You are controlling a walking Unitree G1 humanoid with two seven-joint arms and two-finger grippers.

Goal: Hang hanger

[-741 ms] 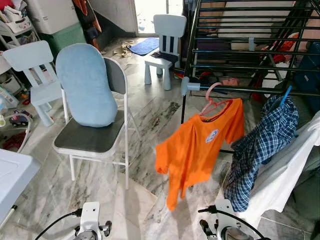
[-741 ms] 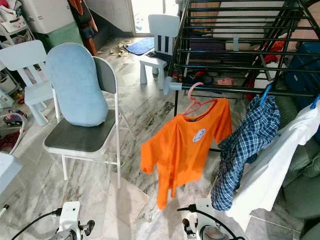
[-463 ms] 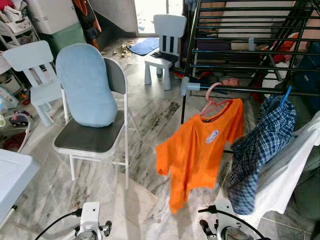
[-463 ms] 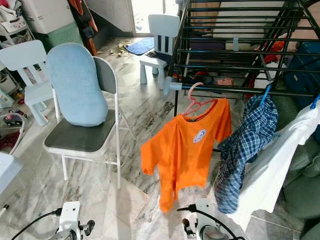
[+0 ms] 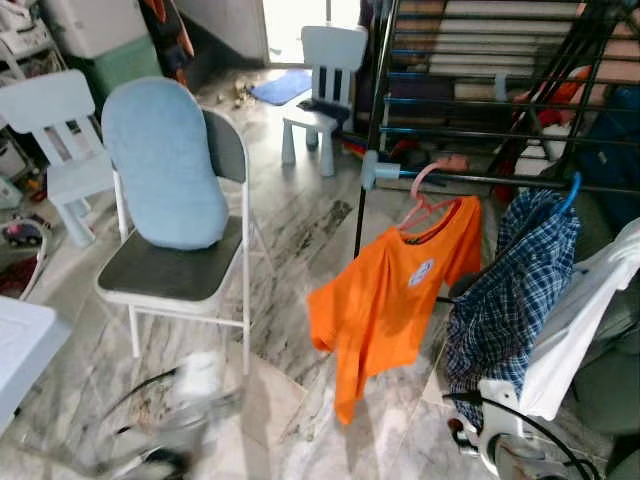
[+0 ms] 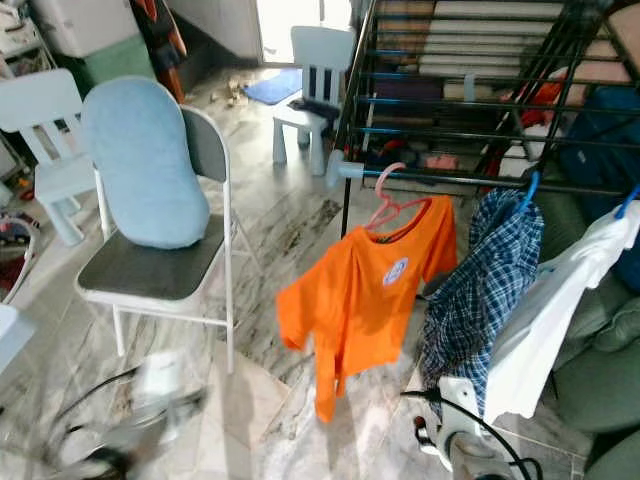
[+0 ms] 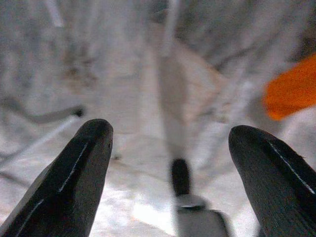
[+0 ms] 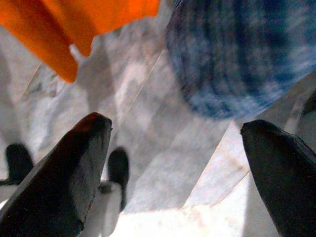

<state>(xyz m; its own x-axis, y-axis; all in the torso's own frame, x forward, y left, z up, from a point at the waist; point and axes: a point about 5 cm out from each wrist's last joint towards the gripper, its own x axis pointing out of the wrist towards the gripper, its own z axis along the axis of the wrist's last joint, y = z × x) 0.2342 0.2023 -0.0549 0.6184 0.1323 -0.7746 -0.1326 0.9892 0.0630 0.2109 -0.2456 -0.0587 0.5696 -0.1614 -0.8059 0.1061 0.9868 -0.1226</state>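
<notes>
Down low, the left end effector (image 7: 168,163) and right end effector (image 8: 173,168) both hang spread wide over the marble floor (image 5: 300,240), holding nothing. Further back, right of centre, the pink hanger (image 5: 428,200) carries an orange shirt (image 5: 390,300) on the black drying rack (image 5: 480,181), beside a plaid shirt (image 5: 505,290).

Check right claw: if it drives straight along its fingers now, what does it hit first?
Likely the marble floor: the open right claw points down at bare tile. The plaid shirt and orange T-shirt hang just beyond its line; depth is unclear.
</notes>
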